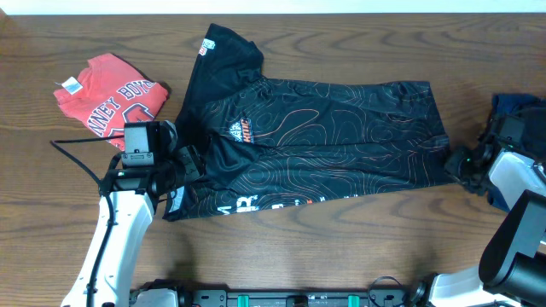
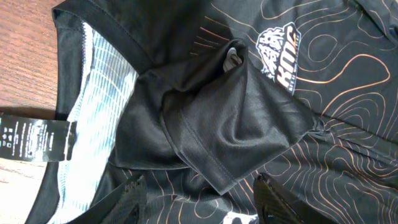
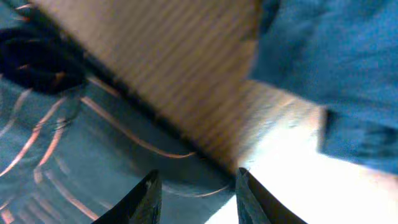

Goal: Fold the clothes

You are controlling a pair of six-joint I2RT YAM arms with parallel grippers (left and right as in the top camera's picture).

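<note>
left tool (image 2: 202,202) apart over black jersey (image 1: 316,128) sleeve | right tool (image 3: 196,199) apart at jersey edge | red shirt (image 1: 107,94) folded

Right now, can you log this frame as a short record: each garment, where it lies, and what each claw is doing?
black shirt: spread sideways mid-table, collar to the left, one sleeve bunched on the chest
red shirt: folded, far left
blue garment: right edge, partly hidden by the arm
table: wood
left claw: open, over the bunched sleeve
right claw: open, at the black shirt's right edge; view blurred
progress: black shirt not yet folded
</note>
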